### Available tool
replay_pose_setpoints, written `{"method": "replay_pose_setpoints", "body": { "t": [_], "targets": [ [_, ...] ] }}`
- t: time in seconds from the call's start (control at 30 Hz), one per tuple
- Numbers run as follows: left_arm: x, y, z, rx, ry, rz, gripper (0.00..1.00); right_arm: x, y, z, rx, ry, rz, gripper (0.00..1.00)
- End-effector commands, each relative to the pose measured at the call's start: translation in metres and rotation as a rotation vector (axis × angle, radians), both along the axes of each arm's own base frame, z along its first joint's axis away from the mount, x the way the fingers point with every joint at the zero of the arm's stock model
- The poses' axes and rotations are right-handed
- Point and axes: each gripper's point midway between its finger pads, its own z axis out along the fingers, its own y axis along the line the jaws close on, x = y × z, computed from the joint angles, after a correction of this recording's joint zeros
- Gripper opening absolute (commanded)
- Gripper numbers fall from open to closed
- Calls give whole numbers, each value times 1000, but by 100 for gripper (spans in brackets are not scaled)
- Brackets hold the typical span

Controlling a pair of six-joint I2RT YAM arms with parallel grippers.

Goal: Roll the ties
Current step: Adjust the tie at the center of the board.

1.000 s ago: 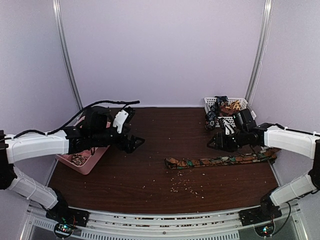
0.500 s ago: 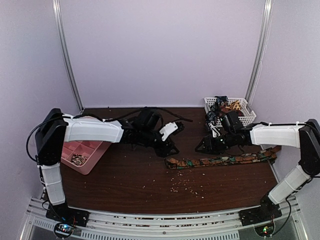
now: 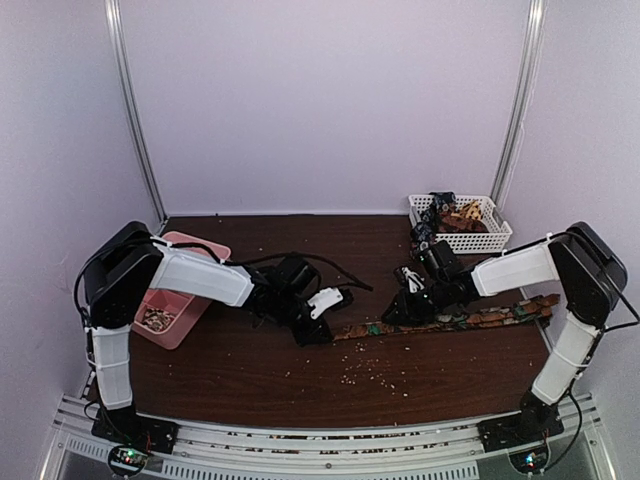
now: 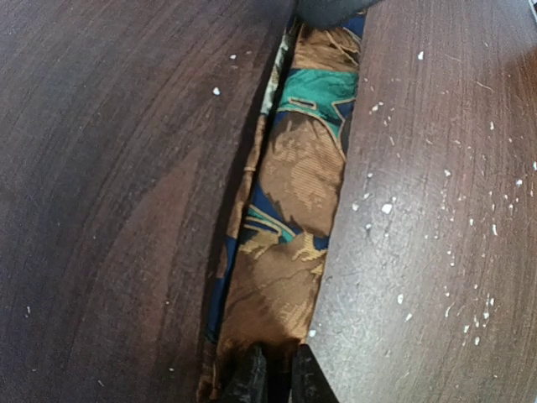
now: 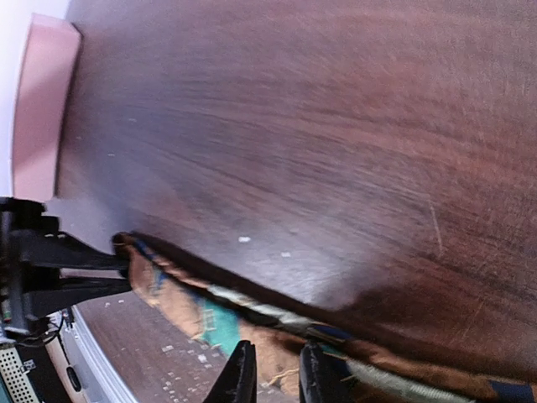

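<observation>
Left gripper (image 4: 278, 379): fingers drawn to a narrow gap, pinching the end of a tie (image 3: 470, 318) between their tips. Its arm reaches from the left across the table (image 3: 250, 385), low over the wood.

Right gripper (image 5: 278, 378): fingers likewise close together and set astride the same tie, with patterned fabric between them. It meets the tie a little way along from the left gripper, and the two stand near each other but apart.

Tie: a long, narrow strip in brown, orange, green and dark blue. It lies stretched out across the right half of the table, running from the left gripper towards the right edge. Near the left gripper, one long edge is raised in a fold; the rest lies flat.

More ties (image 3: 450, 215) are heaped in a white basket (image 3: 480, 240) at the far right corner. A pink tray (image 3: 185, 322) sits at the left edge. Pale crumbs (image 3: 365, 372) are scattered on the wood in front of the tie.
</observation>
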Motion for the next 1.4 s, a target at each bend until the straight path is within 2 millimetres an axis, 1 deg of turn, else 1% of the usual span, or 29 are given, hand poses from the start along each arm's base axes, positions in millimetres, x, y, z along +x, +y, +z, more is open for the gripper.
{"method": "replay_pose_setpoints", "body": {
  "t": [0.0, 0.13, 0.2, 0.27, 0.3, 0.37, 0.43, 0.5, 0.53, 0.57, 0.63, 0.67, 0.7, 0.73, 0.77, 0.83, 0.87, 0.9, 1.03, 1.07, 1.1, 1.13, 1.17, 1.27, 1.3, 1.37],
  "targets": [
    [3, 11, -16, 25, -13, 14, 15, -8, -6, -29, -48, 40, 5, 19],
    [-4, 13, -7, -21, -17, -10, 15, -16, -11, -42, -74, 63, 10, 18],
    [-4, 17, -4, -37, -15, -8, 15, -20, -11, -44, -71, 73, 15, 17],
    [-6, 25, -1, -59, 1, -3, 15, -25, -9, -43, -60, 76, 25, 17],
    [-5, 28, 4, -78, -3, 8, 15, -27, -7, -39, -46, 74, 30, 17],
    [-3, 31, 15, -107, -23, 14, 16, -29, 1, -26, 3, 55, 39, 19],
    [-5, 31, 26, -132, -39, 3, 22, -26, 8, -7, 55, 19, 44, 22],
    [-6, 29, 39, -173, -60, -7, 28, -20, 14, 17, 98, -32, 44, 24],
    [-6, 29, 44, -189, -72, -4, 33, -17, 17, 29, 114, -59, 45, 26],
    [-5, 29, 52, -209, -92, 1, 40, -14, 18, 40, 125, -86, 47, 27],
    [-4, 27, 61, -239, -114, 0, 57, -10, 20, 60, 133, -137, 53, 32],
    [-3, 26, 65, -251, -123, 1, 64, -9, 17, 67, 122, -157, 51, 35],
    [-4, 22, 67, -261, -128, -6, 84, -7, 16, 75, 113, -185, 52, 38],
    [-4, 18, 69, -268, -134, -17, 95, -5, 14, 81, 97, -209, 57, 42],
    [-5, 13, 69, -267, -136, -28, 98, -4, 11, 85, 76, -232, 59, 44],
    [-4, 3, 64, -257, -132, -53, 98, 0, 6, 94, 38, -277, 62, 50],
    [-2, -5, 66, -264, -131, -66, 98, 2, 2, 99, 13, -309, 61, 51],
    [-2, -11, 62, -264, -120, -78, 98, 5, -2, 105, -6, -338, 53, 53],
    [1, -34, 51, -259, -98, -108, 98, 15, -27, 135, -61, -466, -34, 65],
    [0, -39, 48, -258, -90, -120, 98, 18, -33, 142, -47, -487, -69, 70],
    [-1, -44, 45, -255, -84, -131, 98, 21, -39, 147, -23, -496, -100, 79],
    [-1, -49, 42, -251, -80, -136, 98, 21, -43, 150, 13, -489, -118, 92],
    [0, -52, 38, -245, -71, -140, 98, 22, -48, 151, 58, -468, -129, 99],
    [1, -61, 27, -238, -39, -158, 96, 24, -55, 153, 242, -411, -139, 100],
    [0, -61, 21, -230, -28, -162, 93, 26, -60, 150, 264, -394, -148, 99],
    [1, -59, 13, -201, -21, -159, 86, 25, -61, 144, 249, -380, -133, 100]
  ]
}}
